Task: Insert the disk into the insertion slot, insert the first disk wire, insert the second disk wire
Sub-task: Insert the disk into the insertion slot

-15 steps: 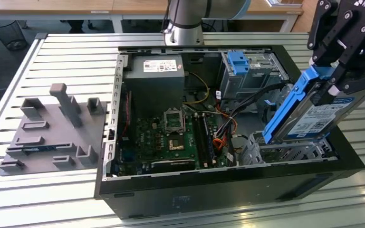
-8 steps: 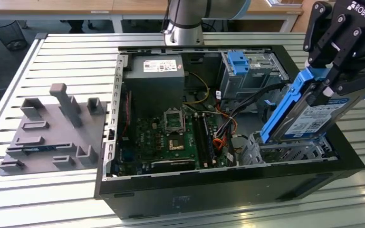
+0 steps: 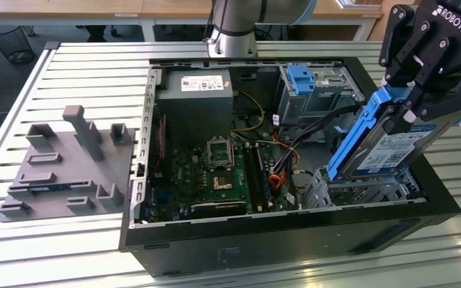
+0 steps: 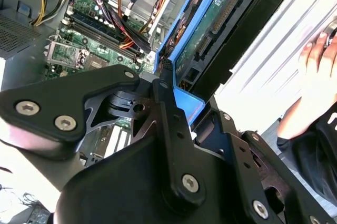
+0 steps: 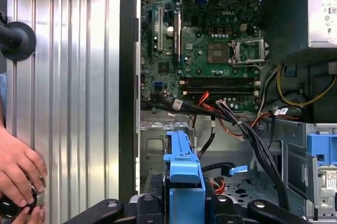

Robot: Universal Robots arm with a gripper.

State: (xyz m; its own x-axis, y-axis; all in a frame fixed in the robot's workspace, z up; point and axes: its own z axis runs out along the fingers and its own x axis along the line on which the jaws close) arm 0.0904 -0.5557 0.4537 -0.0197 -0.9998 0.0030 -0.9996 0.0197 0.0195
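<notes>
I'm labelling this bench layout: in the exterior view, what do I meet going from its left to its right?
Grey fixture plate → power supply → blue bracket → disk, gripped by the pincer.

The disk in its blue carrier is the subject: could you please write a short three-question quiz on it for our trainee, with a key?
1. Multiple choice: the gripper is shut on
A) an orange cable
B) the disk
C) the grey fixture plate

2. True or false: the disk already lies flat inside the insertion slot.

3. Fill in: inside the computer case, the insertion slot sits toward the exterior view's ___.

Key
1. B: the fingers clamp the carrier's upper end.
2. False: the disk is held steeply tilted over the slot.
3. right
</notes>
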